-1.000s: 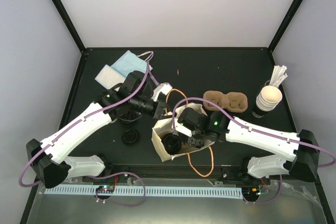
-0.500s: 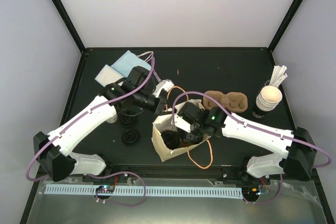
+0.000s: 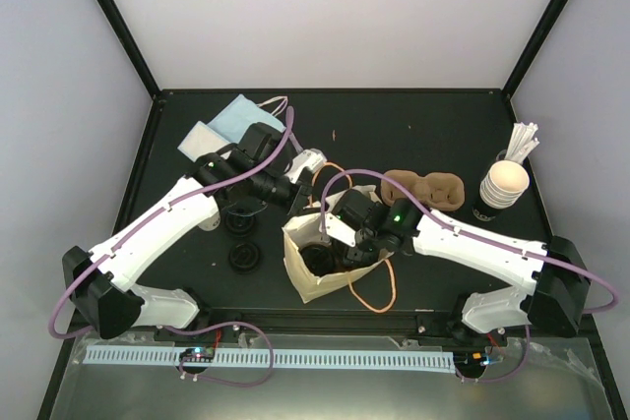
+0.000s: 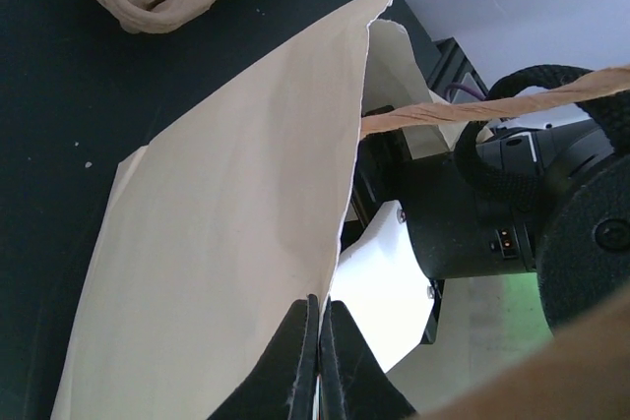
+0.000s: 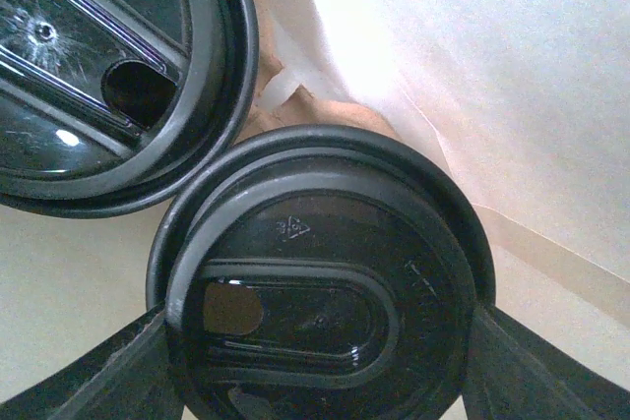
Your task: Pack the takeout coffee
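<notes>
Our right gripper (image 5: 320,366) is inside the paper bag (image 3: 313,284). Its two fingers (image 5: 108,381) press from opposite sides on the black lid rim of the takeout coffee (image 5: 315,292), so it is pinching the cup. Only the lid shows, not the cup body.

The coffee lies straight under this tool. Its long axis is upright and runs along the line of the wrist, so we judge that the coming move turns on this vertical line: down to seat the cup, then up and out. We cannot tell if the cup already stands on the bottom of the bag. Its lid touches the lid of a second lidded cup (image 5: 108,66) beside it, and the bag wall is close on the other side.

The right arm reaches from its base toward the middle of the table, with the wrist bent down into the bag mouth.

Our left gripper (image 4: 317,336) has its fingers pressed together on the bag's upper edge. That arm reaches across from the left, and we judge that it holds the mouth open.
</notes>
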Action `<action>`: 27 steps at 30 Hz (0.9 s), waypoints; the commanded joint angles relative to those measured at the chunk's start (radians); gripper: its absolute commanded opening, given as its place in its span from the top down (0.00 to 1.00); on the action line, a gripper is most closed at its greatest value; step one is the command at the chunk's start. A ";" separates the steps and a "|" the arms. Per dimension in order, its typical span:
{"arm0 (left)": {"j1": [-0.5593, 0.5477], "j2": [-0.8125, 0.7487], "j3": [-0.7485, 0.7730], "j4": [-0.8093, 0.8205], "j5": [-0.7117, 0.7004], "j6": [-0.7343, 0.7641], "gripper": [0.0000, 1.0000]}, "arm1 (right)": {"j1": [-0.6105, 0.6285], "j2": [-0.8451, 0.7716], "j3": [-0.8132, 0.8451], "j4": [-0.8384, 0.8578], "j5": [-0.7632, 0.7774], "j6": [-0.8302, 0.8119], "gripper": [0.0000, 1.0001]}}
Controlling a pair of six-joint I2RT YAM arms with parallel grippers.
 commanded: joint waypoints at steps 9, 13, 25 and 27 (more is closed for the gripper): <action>-0.015 -0.009 0.024 -0.157 -0.144 0.062 0.77 | -0.015 0.047 -0.067 0.019 -0.025 -0.031 0.48; -0.029 -0.024 0.025 -0.180 -0.181 0.058 0.71 | -0.015 0.078 -0.042 0.001 -0.078 -0.029 0.48; -0.031 -0.052 0.070 -0.267 -0.369 0.076 0.85 | -0.012 0.126 0.036 -0.032 -0.124 0.034 0.51; -0.030 -0.057 0.074 -0.282 -0.390 0.085 0.91 | -0.011 0.129 0.049 -0.038 -0.118 0.043 0.51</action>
